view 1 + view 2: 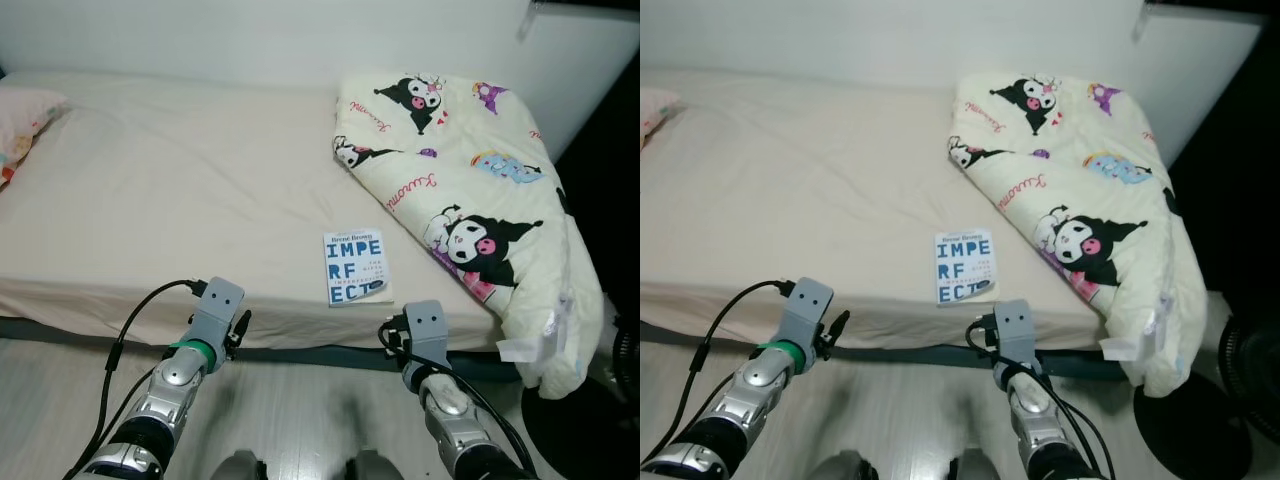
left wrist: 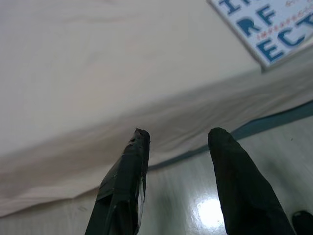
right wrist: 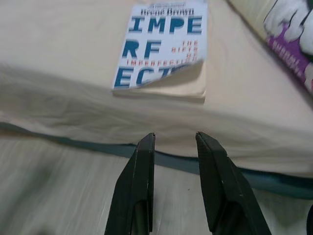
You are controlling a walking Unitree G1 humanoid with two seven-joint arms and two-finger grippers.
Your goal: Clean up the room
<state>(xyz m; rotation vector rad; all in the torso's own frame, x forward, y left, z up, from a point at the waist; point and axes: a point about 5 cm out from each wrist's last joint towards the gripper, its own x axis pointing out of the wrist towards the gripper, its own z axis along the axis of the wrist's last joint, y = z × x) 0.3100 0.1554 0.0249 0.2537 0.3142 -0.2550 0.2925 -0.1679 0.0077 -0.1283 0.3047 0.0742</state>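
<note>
Hovering over the floor (image 1: 300, 400) just short of the bed (image 1: 180, 180), the right gripper (image 3: 174, 138) holds its two black fingers (image 3: 139, 186) apart with nothing between them, tips aimed at the mattress edge. At 12 o'clock from those tips lies the book (image 1: 356, 267), flat on the sheet, close to the front edge of the bed. Its long axis runs front to back across the mattress, title end toward the wall (image 1: 260, 40) and foot end toward the robot. The cover is white with large blue letters, and its near right corner curls up off the pages beneath.

The left gripper (image 2: 178, 134) is also spread and empty, held over the floor before the bed's front edge, with the book at about 1 o'clock from it. A black cable loops from the back of the left arm.

At 2 o'clock from the book, a folded quilt (image 1: 470, 200) printed with cartoon figures covers the right end of the bed and hangs over the front right corner toward the floor; its nearest fold lies just beside the book's right side but apart from it. A pillow (image 1: 22, 125) sits at the far left end. Left of the book the sheet is bare and broad, reaching the wall. A dark strip of bed base shows beneath the sheet's hem. A round black object (image 1: 570, 420) stands on the floor at the lower right.
</note>
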